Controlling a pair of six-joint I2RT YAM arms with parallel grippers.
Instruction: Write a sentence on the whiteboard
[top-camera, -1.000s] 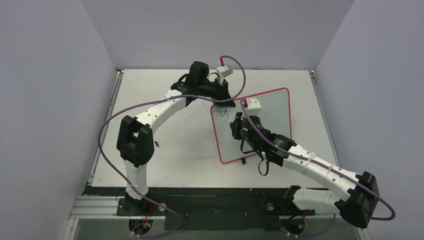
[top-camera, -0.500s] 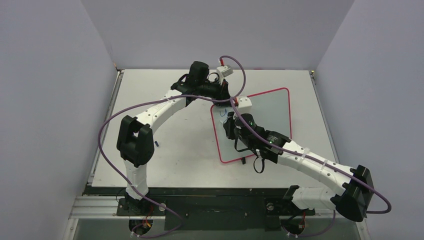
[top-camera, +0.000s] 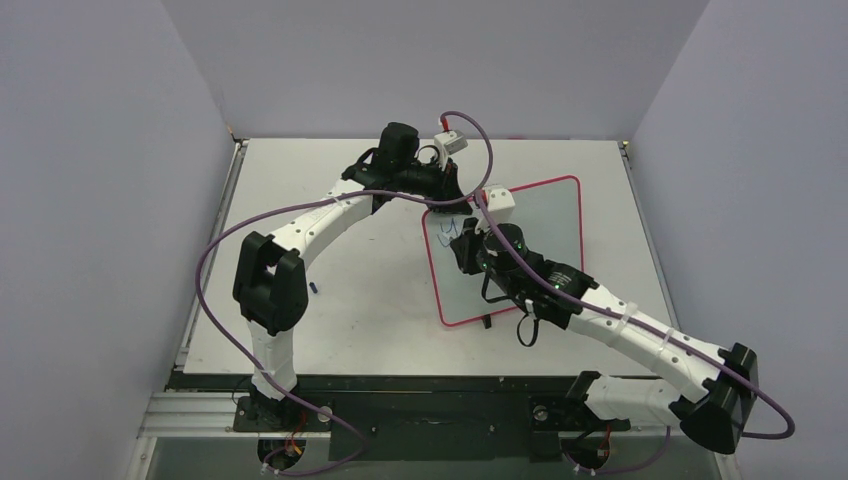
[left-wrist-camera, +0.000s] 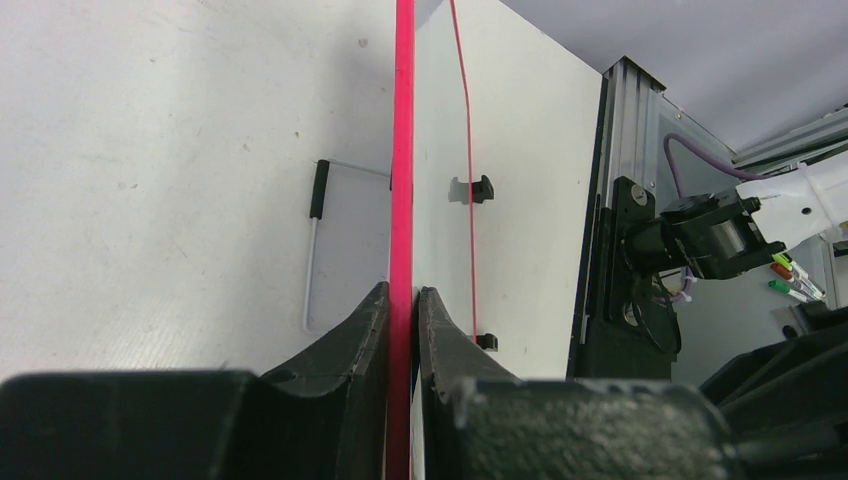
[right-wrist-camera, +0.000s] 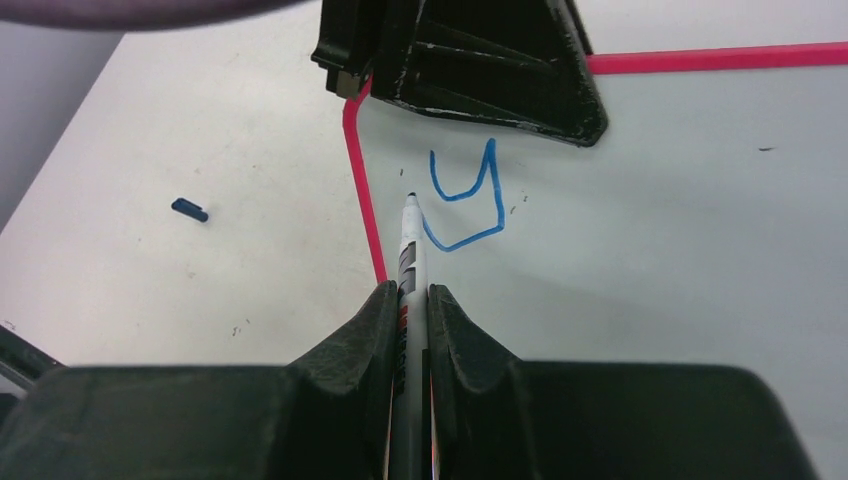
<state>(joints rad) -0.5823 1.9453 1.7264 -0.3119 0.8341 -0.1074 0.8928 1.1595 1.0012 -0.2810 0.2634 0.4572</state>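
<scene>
Right wrist shows our right hand (right-wrist-camera: 410, 295) clamped on the pen (right-wrist-camera: 409, 240), left hand (left-wrist-camera: 404, 300) pinching the whiteboard (right-wrist-camera: 650, 200) edge; we judge it light, stiff, slick, so edge grip suits.

The table (top-camera: 350, 300) is a pale, matte white slab that fills the floor of the lilac-walled booth, with a metal rail (top-camera: 208, 270) along its left edge and a black base plate along the near edge. Its surface carries faint scuffs and small dark specks. The whiteboard (top-camera: 545, 215) stands on the right half, toward the far side, with a small black foot (top-camera: 487, 321) touching the table at its near edge. A small blue cap (top-camera: 314, 288) lies alone on the left half, well apart from the board. In the left wrist view a thin pale rod (left-wrist-camera: 312, 255) with a black end lies just beside the board's pink frame.
</scene>
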